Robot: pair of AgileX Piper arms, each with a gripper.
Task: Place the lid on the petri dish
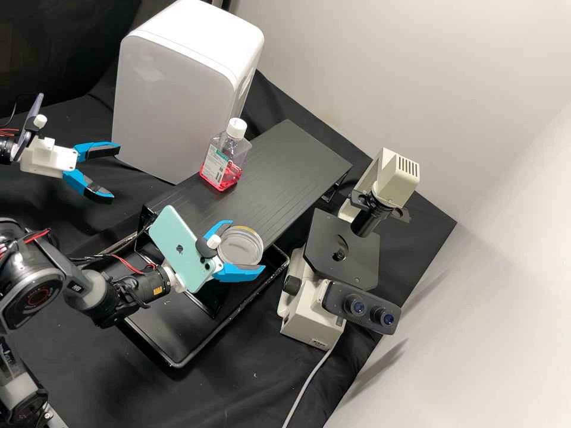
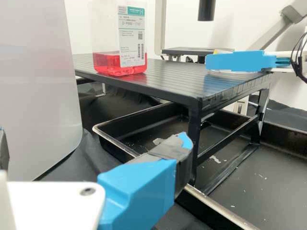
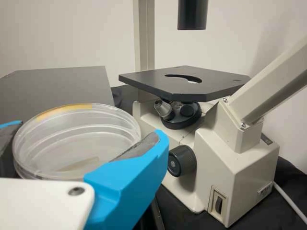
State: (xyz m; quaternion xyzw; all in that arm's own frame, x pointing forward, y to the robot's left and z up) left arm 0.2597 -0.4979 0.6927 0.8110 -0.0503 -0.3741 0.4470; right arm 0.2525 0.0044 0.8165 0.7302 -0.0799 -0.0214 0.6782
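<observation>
Right gripper (image 1: 245,248) is at the near end of the black raised shelf (image 1: 285,172), its two blue fingers on either side of the clear petri dish (image 3: 72,139) and pressed against the rim - clamped on it, going by the high and right wrist views. The dish is round and see-through, with a yellow mark along the far part of its rim. It sits at the shelf's near edge, on the end towards the microscope (image 1: 345,261). Cannot tell lid from base, or whether the dish rests on the shelf or is just above it. A teal phone (image 1: 178,246) is fixed on that arm's wrist, just behind the gripper. Left gripper (image 1: 110,172) is well apart from the dish, in the air over the black bench cloth (image 1: 267,380) and beside the lower front of the white box (image 1: 178,83) - fingers spread, nothing between them. A flask with red liquid (image 1: 223,157) and a white cap stands upright on the shelf near the white box, well apart from the dish. The shelf's legs stand in a shallow black tray (image 1: 178,348) that reaches out past the shelf's near end. In the left wrist view the tray floor has a few pale specks on it. The microscope stands on the bench just beside the tray, its black stage roughly level with the shelf top, and a pale cable runs from its base.
</observation>
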